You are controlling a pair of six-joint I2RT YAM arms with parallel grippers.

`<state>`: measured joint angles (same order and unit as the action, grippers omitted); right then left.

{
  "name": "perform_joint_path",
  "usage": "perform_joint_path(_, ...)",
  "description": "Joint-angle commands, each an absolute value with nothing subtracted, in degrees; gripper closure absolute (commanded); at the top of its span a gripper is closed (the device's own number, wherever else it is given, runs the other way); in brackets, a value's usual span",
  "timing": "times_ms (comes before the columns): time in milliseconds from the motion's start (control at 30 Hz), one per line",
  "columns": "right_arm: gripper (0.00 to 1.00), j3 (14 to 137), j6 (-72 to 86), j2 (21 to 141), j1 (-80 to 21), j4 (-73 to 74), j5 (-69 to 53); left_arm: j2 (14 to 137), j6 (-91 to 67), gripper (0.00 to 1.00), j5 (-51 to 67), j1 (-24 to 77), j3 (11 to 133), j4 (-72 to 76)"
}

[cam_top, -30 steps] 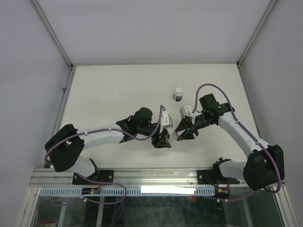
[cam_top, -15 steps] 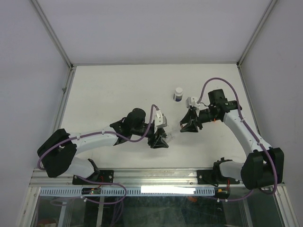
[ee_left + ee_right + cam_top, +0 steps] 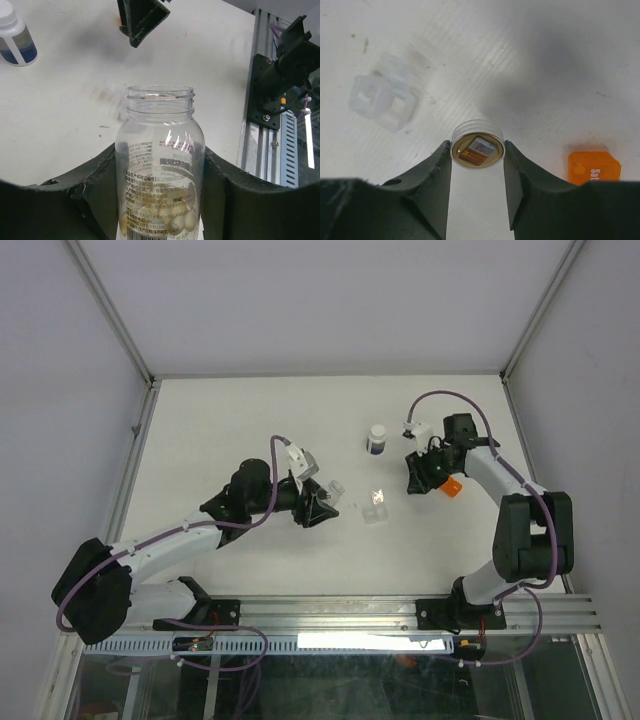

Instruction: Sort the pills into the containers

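Items counted on the desk (image 3: pixel 220 430): one white bottle, one two-cell box, one orange square piece. Two further items are held off it, one per arm.

The left gripper (image 3: pixel 322 505) has its jaws closed on the sides of one clear bottle (image 3: pixel 160 165). The bottle is uncapped and carries a printed label. Pale round pills (image 3: pixel 177 220) lie at its bottom; their number cannot be told.

The right gripper (image 3: pixel 418 478) has its jaws closed narrowly on one small round bottle cap, its threaded end facing the wrist camera and a tan-orange tint showing inside.

The two-cell box (image 3: pixel 375 512) is clear and lies on the desk between the two grippers, touching neither.

The white bottle (image 3: pixel 377 439) has a blue label, is capped and stands upright, farther back.

The orange square piece (image 3: pixel 451 486) lies flat just beside the right gripper.
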<state>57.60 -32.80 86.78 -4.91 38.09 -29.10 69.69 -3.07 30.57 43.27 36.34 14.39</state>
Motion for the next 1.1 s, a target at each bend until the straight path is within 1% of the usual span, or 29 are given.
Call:
perform_joint_path(0,0.84,58.93,-27.86,90.02,-4.92,33.57,-18.63,64.97,-5.93,1.0,27.3,42.3,35.21,21.18)
perform_joint_path(200,0.77,58.32,-27.08,93.11,-4.92,31.21,-12.91,59.66,-7.17,1.0,24.88,41.78,31.88,26.71)
perform_joint_path(400,0.68,58.48,-26.9,94.66,-4.97,31.2,-12.42,54.15,-8.06,1.0,24.8,41.18,28.56,31.59)
perform_joint_path(567,0.44,58.99,-26.81,93.22,-4.92,32.32,-14.49,53.07,-8.39,1.0,26.25,41.14,30.15,28.81)
perform_joint_path(700,0.36,59.58,-27.1,88.72,-4.93,33.88,-19.16,53.48,-9.23,1.0,27.77,41.19,34.0,24.94)
perform_joint_path(800,0.35,59.91,-28.24,84.8,-4.64,35.29,-24.45,53.53,-9.75,1.0,28.63,41.18,36.5,22.42)
perform_joint_path(867,0.35,60.3,-28.47,81.81,-4.28,35.98,-30.23,53.53,-10.13,1.0,29.85,41.2,38.05,21.83)
perform_joint_path(1000,0.35,61.01,-27.89,76.92,-4.2,36.3,-40.16,54.31,-12.85,1.0,32.39,40.97,43.75,24.86)
perform_joint_path(1067,0.35,61.26,-27.49,75.6,-4.18,36.16,-41.99,54.96,-12.74,1.0,30.4,39.69,46.6,25.55)
